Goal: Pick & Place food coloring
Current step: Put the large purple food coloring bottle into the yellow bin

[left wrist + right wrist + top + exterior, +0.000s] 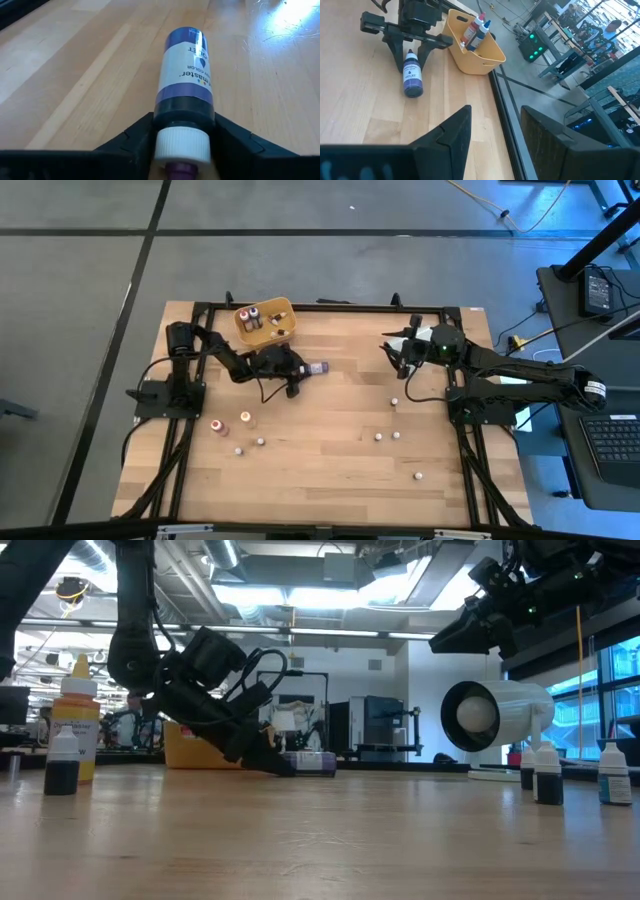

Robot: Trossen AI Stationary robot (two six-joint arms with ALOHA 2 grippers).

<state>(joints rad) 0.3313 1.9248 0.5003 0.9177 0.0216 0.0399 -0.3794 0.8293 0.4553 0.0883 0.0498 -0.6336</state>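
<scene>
A purple food coloring bottle [186, 75] with a white cap lies on its side on the wood table [330, 480], right of the yellow tray [243, 335]. My left gripper [183, 127] is closed on its cap end; the high view shows the bottle [318, 367] sticking out toward the table's right. My right gripper [495, 125] hangs open and raised over the table's far right part [390, 352], with nothing between its fingers. Two more bottles [474, 31] stand in the tray. My left gripper pinches the bottle's dark shoulder [165, 116], just below the white cap, between its two fingers. The fingers come from the table's left, slanting down, and run along the bottle, one on each side. The bottle lies on the table, its bottom pointing right.
Several small bottles stand loose on the table: a red one [217, 426] and an orange one [246, 418] at the near left, and others [379, 437] toward the right. A large white cylinder [490, 715] shows at the right in the low view.
</scene>
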